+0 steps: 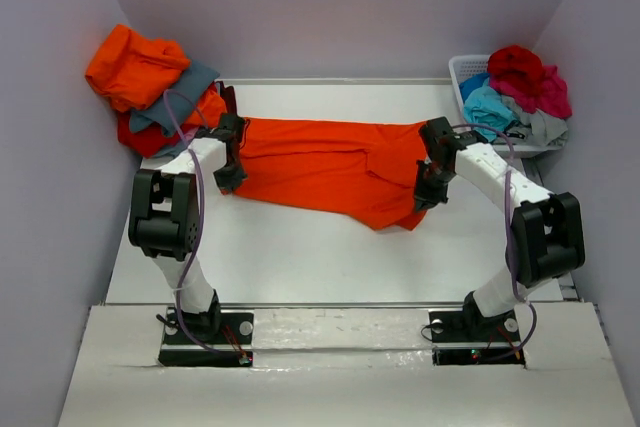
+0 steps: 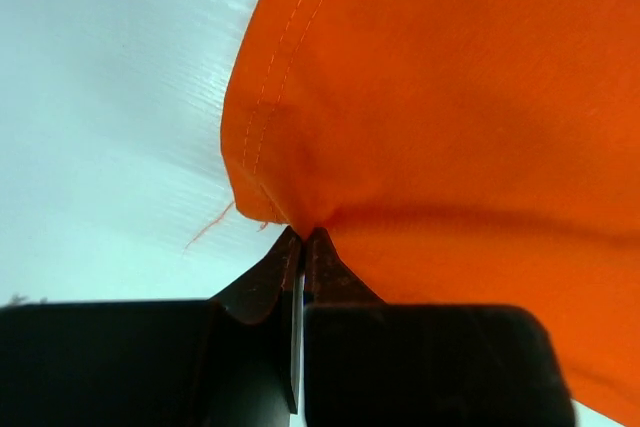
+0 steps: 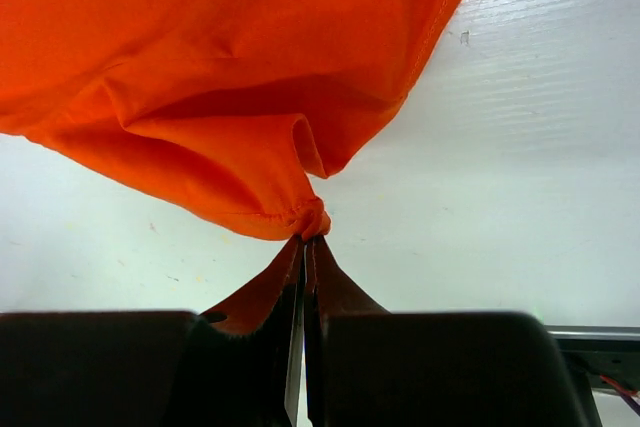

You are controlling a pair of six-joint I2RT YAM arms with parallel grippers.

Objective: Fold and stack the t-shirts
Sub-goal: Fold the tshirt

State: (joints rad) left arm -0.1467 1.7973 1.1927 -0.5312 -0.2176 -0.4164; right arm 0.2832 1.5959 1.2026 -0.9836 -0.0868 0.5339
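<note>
Bright orange t-shirt [image 1: 330, 167] lying stretched across the middle of the white table [image 1: 300, 257], left gripper [image 2: 303, 240] pinching its hemmed left corner with jaws squeezed together, right gripper [image 3: 308, 240] likewise clamping a bunched right edge, other shirts [image 1: 140, 72] sitting heaped far left, basket [image 1: 462, 72] holding more far right

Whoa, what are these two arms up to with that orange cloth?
They are folding laundry. The left end effector is shut on one end of an orange t-shirt, and the right end effector is shut on the other end, so it lies stretched between them on the table. A heap of shirts sits at the far left corner; more shirts fill a white basket at the far right.
</note>
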